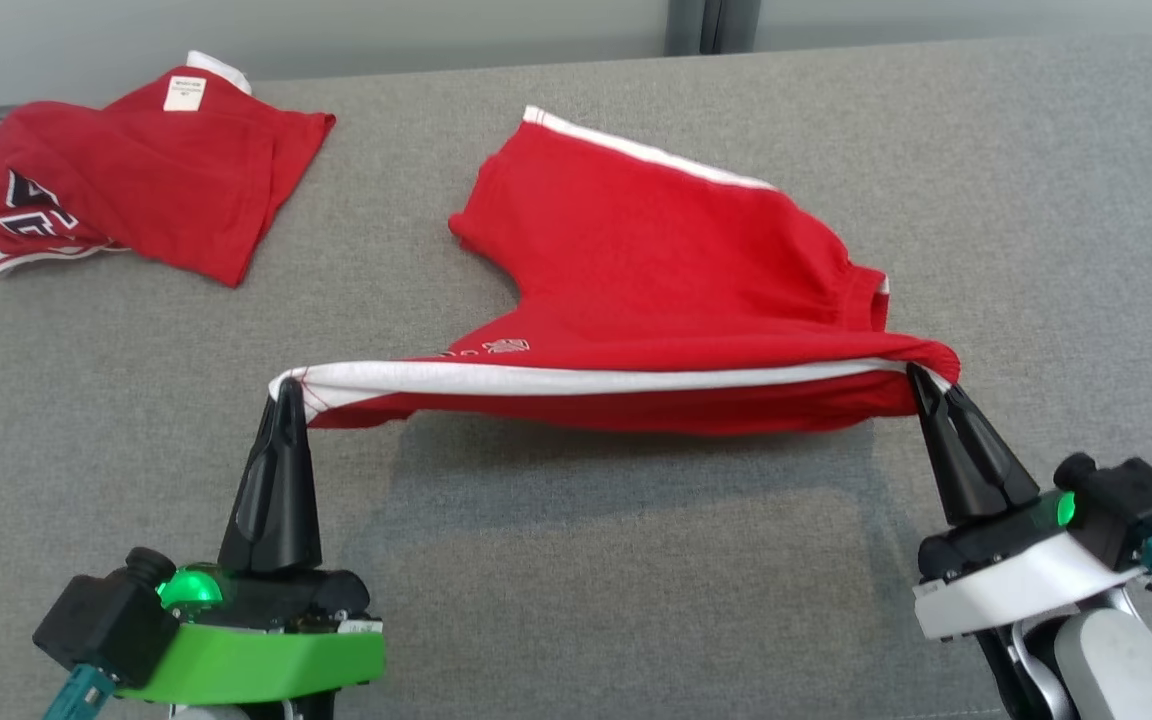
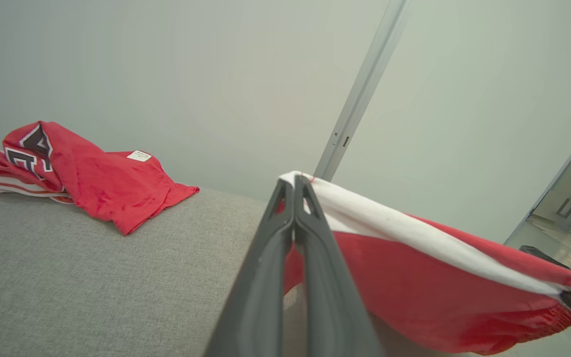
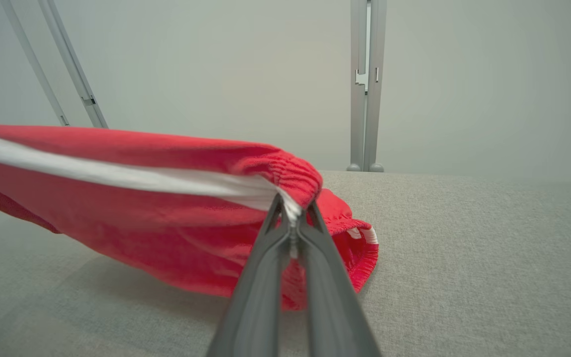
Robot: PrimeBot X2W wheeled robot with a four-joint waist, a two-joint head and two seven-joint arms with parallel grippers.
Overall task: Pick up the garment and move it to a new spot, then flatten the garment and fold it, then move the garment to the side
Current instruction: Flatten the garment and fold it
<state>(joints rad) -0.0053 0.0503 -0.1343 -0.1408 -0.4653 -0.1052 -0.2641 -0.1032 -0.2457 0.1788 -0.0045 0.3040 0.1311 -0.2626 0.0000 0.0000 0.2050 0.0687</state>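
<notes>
The garment [image 1: 656,270] is stretched above the middle of the surface [image 1: 576,600]. Its ends are pinched by the left gripper [image 1: 288,392] and the right gripper [image 1: 928,383].

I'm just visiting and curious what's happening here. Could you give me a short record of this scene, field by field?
held item: red shorts, white stripe edge lifted taut, rest lying on the surface
left end effector: shut on one stripe end
right end effector: shut on the other end, by the elastic waistband
surface: gray fabric surface
also there: second red garment, crumpled, far left
</notes>
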